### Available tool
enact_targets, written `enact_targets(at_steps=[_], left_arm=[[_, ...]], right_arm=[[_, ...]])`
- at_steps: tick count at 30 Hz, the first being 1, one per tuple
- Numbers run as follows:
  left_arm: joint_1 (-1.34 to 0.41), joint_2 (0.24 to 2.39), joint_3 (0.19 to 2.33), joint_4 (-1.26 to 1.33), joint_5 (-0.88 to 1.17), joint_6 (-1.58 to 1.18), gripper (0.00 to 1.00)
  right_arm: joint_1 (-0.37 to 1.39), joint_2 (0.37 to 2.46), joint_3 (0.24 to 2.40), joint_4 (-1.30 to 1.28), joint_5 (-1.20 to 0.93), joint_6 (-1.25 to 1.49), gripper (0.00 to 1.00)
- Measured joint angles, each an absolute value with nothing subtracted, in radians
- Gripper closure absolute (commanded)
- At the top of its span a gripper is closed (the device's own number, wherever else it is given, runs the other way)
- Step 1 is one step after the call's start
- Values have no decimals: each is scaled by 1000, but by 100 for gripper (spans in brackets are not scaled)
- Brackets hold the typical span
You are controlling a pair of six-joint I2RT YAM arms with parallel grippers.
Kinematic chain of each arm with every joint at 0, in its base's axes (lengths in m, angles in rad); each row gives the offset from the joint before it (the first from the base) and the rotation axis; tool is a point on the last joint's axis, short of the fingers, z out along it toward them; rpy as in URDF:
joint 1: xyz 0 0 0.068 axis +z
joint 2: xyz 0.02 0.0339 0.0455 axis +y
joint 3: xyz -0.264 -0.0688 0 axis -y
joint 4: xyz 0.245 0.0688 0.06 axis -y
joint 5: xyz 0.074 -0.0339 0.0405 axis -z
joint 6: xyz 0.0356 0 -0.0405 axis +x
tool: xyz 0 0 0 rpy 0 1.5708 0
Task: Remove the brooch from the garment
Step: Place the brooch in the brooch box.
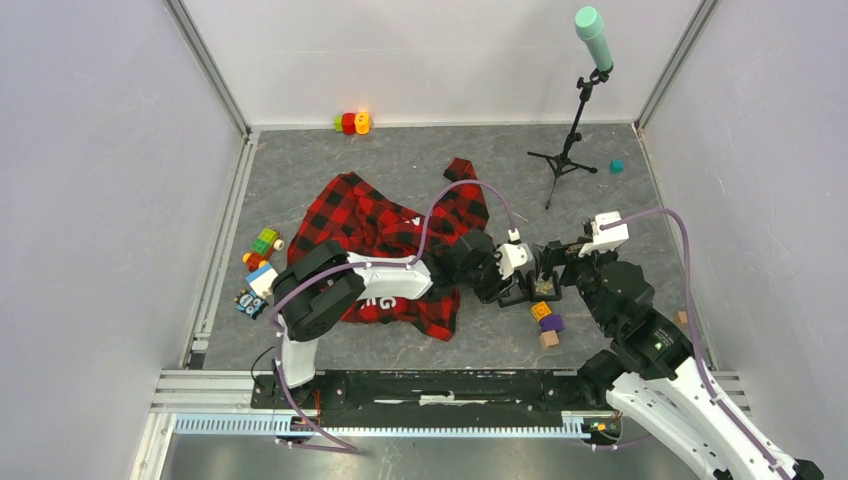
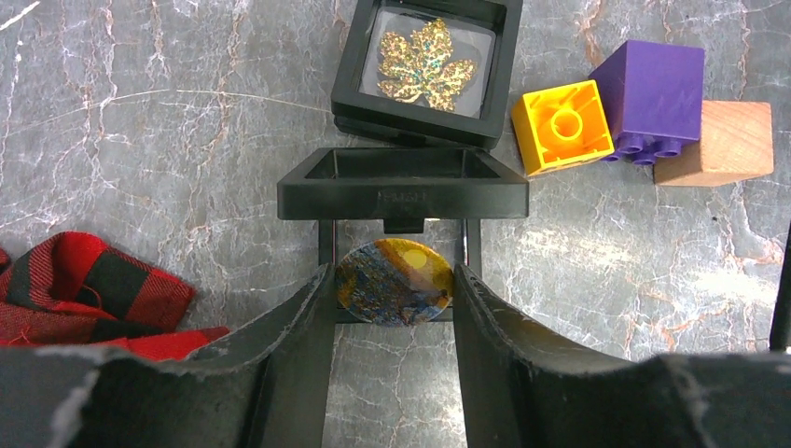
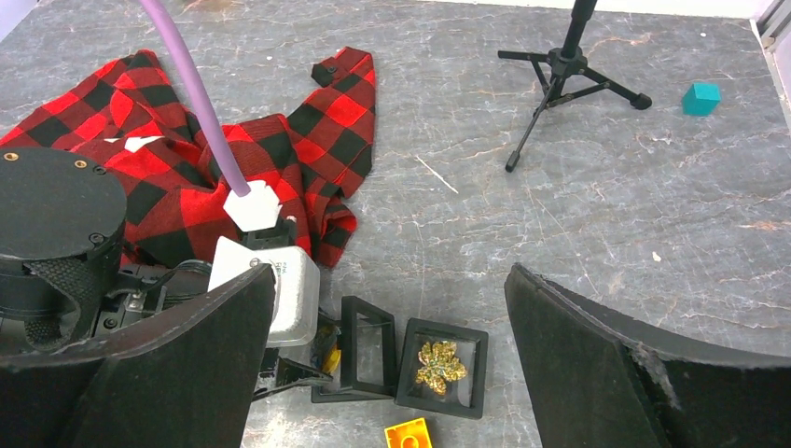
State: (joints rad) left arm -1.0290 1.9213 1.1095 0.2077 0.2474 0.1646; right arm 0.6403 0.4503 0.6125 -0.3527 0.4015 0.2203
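The red-and-black check garment (image 1: pixel 370 225) lies crumpled mid-table; a corner shows in the left wrist view (image 2: pixel 84 299) and it fills the upper left of the right wrist view (image 3: pixel 187 177). My left gripper (image 2: pixel 394 297) is shut on a round blue-and-yellow brooch (image 2: pixel 394 282), held off the garment just over an open black frame box (image 2: pixel 403 184). In the top view the left gripper (image 1: pixel 515 275) is right of the garment. My right gripper (image 3: pixel 392 275) is open and empty, hovering above the boxes (image 1: pixel 560 262).
A shut black box holding a gold leaf brooch (image 2: pixel 427 67) lies beside the open one. Yellow (image 2: pixel 562 125), purple (image 2: pixel 650 98) and wooden (image 2: pixel 728 142) blocks sit next to it. A microphone tripod (image 1: pixel 572 140), a teal cube (image 1: pixel 617 166) and toy blocks (image 1: pixel 262 250) stand around.
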Motion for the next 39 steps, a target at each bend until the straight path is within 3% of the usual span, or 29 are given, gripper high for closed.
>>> enact_targets(at_steps=[15, 21, 31, 34, 39], left_arm=[[-1029, 1973, 1159, 215, 272, 162, 47], [-1029, 1996, 1161, 215, 273, 153, 24], [-1029, 1993, 1164, 206, 269, 139, 17], [-1029, 1966, 1153, 179, 257, 139, 16], [-1029, 1867, 1038, 117, 218, 139, 17]], right_arm=[[640, 451, 598, -352, 402, 220, 2], [640, 452, 595, -353, 402, 220, 2], [640, 475, 595, -358, 409, 221, 2], [640, 542, 600, -377, 411, 232, 6], [640, 631, 609, -368, 373, 258, 22]])
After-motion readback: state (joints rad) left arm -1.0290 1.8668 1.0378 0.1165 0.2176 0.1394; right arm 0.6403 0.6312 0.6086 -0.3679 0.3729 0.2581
